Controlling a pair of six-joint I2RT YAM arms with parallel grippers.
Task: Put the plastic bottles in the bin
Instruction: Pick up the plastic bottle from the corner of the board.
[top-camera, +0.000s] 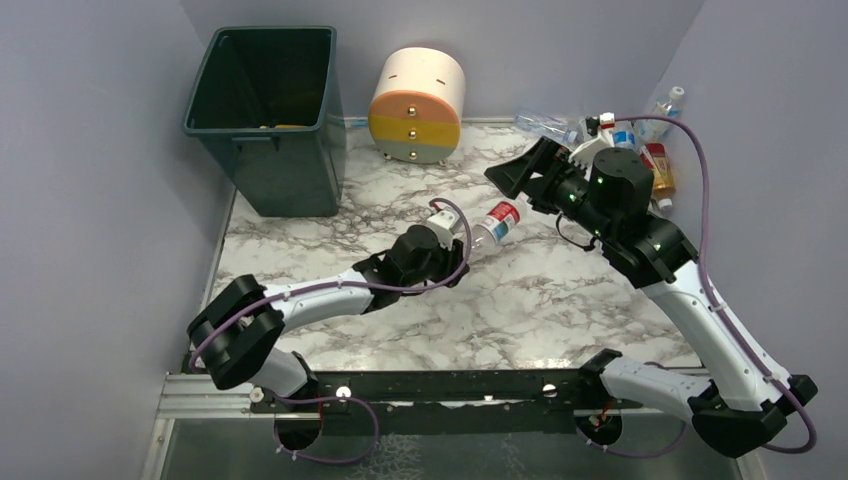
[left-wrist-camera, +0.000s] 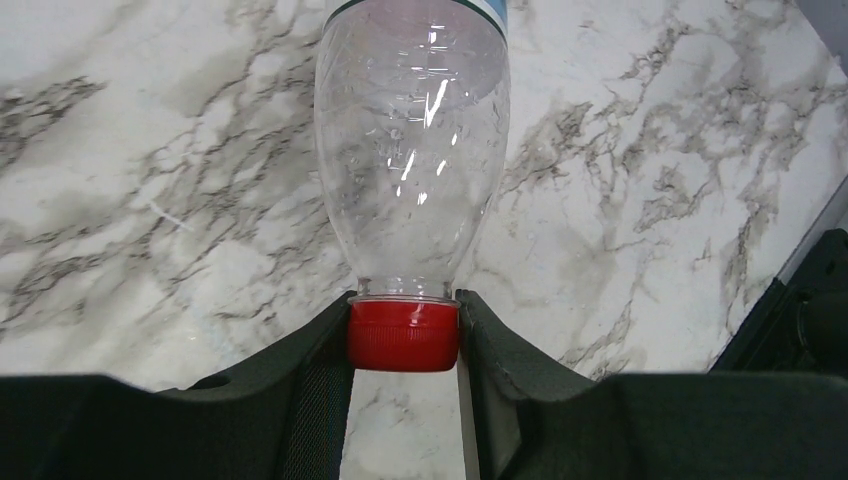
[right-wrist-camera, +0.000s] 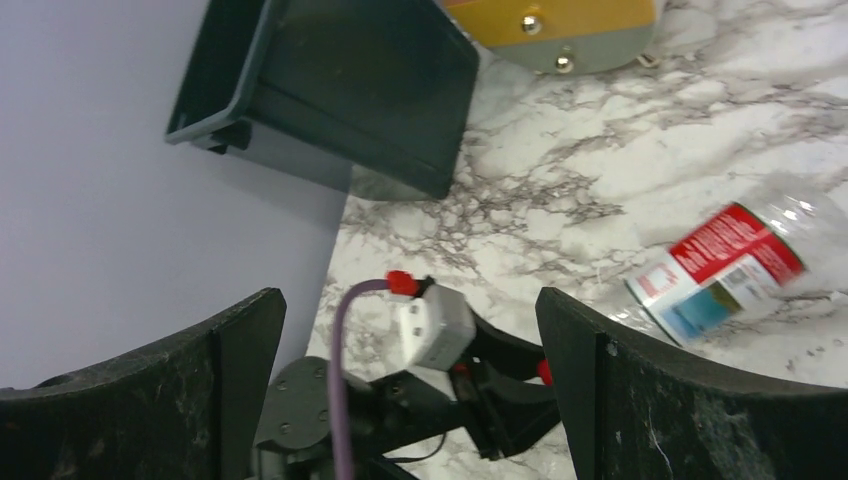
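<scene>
The bin (top-camera: 290, 170) stands in the far left corner. Well to its right, past the round drawer unit (top-camera: 417, 105), a heap of plastic bottles (top-camera: 640, 135) crowds the wall. The right gripper (top-camera: 520, 170) hangs near them, jaws spread wide, holding nothing. Between bin and heap, the left gripper (left-wrist-camera: 404, 335) is clenched on the red cap (left-wrist-camera: 380, 345) of a clear bottle (left-wrist-camera: 410, 130). The bottle looks empty, so probably light and thin-walled. Its body would likely dent and slip, so the stiff cap seems the sounder hold.
</scene>
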